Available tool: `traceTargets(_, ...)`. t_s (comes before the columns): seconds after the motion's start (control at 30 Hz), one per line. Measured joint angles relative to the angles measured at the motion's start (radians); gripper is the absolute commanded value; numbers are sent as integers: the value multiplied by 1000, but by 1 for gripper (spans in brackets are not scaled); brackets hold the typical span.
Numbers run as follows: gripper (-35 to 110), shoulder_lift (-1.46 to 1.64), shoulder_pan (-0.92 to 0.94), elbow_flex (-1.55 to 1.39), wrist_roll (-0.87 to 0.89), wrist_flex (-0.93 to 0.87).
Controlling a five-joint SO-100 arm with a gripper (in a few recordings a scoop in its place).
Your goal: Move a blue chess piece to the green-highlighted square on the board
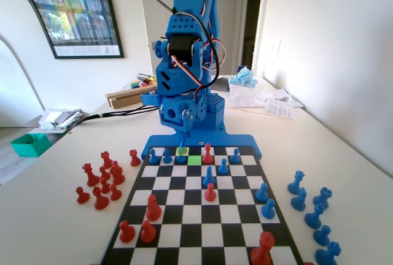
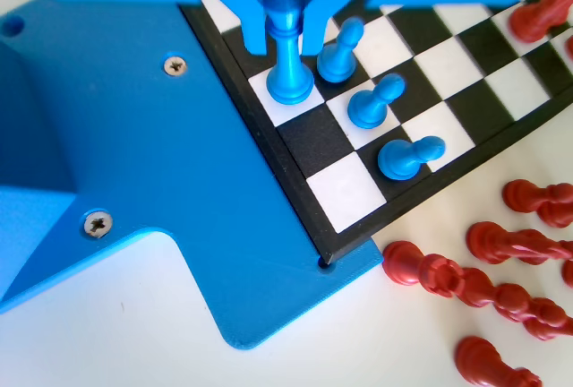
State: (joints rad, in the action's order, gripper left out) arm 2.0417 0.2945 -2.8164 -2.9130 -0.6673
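In the wrist view the blue chess piece [image 2: 289,82], tall with a cross on top, stands upright on a white square at the edge of the board [image 2: 345,199]. My gripper [image 2: 285,47] hangs straight over it, one jaw pressed against each side of its head. In the fixed view the gripper [image 1: 182,137] is low over the back row, above the paler yellow-green square [image 1: 182,151]. The green-highlighted square [image 1: 194,160] lies one square diagonally nearer the camera and to the right, with nothing on it.
Three blue pawns [image 2: 374,100] stand close beside the held piece. A red piece [image 1: 208,153] stands just right of the green square, and a blue piece [image 1: 209,176] is nearby. Captured red pieces [image 1: 101,179] lie left of the board and blue ones [image 1: 313,207] to its right.
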Motion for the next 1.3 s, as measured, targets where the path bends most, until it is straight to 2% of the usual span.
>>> traceTargets(0.17,1,0,0,0,0,-17)
traceTargets(0.4,1,0,-64,89,2,-149)
traceTargets(0.6,1,0,-126,138,84,-202)
traceTargets(1.3,1,-117,-238,199,322,-141)
